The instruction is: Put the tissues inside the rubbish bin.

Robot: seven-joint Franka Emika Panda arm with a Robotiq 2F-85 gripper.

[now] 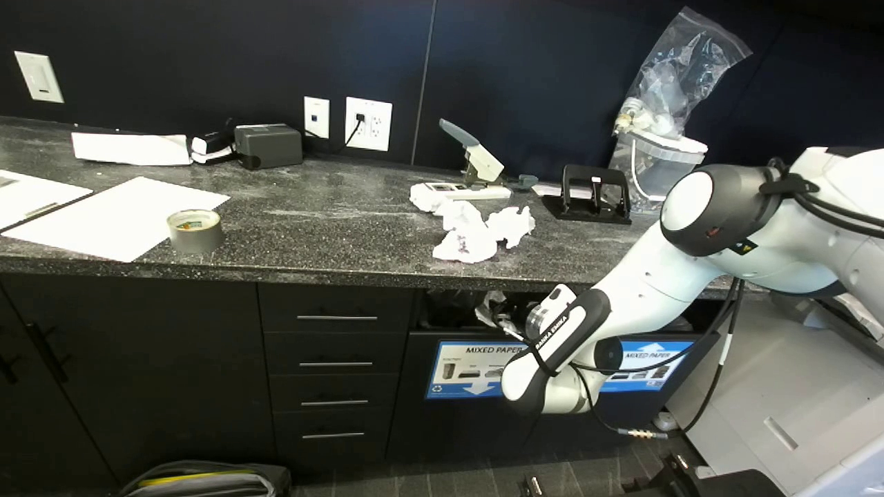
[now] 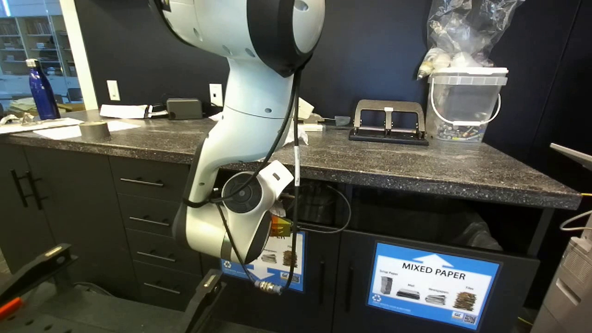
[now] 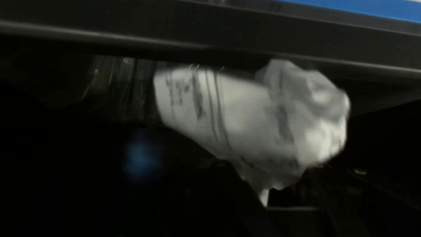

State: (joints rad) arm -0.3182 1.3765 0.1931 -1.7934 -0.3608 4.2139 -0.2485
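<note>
Your arm [image 1: 642, 290] hangs down past the edge of the tabletop [image 1: 331, 235], its end tilted at the mouth of the bin [image 1: 442, 428] w/ the MIXED PAPER sign [image 1: 466, 369]. In the wrist view a crumpled white wad [image 3: 253, 112] w/ dark print shows blurry at that mouth, right by the bin's edge; touching or not, can't tell. Your hand [image 3: 283, 179] is nearly lost in the dark round the wad's lower end, so can't tell if it's spread, pressed together or pinching the wad. The tissues [image 1: 466, 241] lie bunched on the tabletop just in front of the stapler [image 1: 481, 162]; in an exterior view your arm hides most of 'em, bar one white bit [image 2: 303, 135]. Near them: punch [image 2: 389, 121], then clear tub [image 2: 465, 101] w/ plastic bag [image 1: 680, 69] at its top, by the wall [image 1: 518, 76]. Well apart, twd the tabletop's other end: tape [image 1: 195, 239] by a sheet [image 1: 114, 217], & a grey box [image 1: 268, 146] near the wall; a blue bottle [image 2: 42, 95] stands upright beyond them.
</note>
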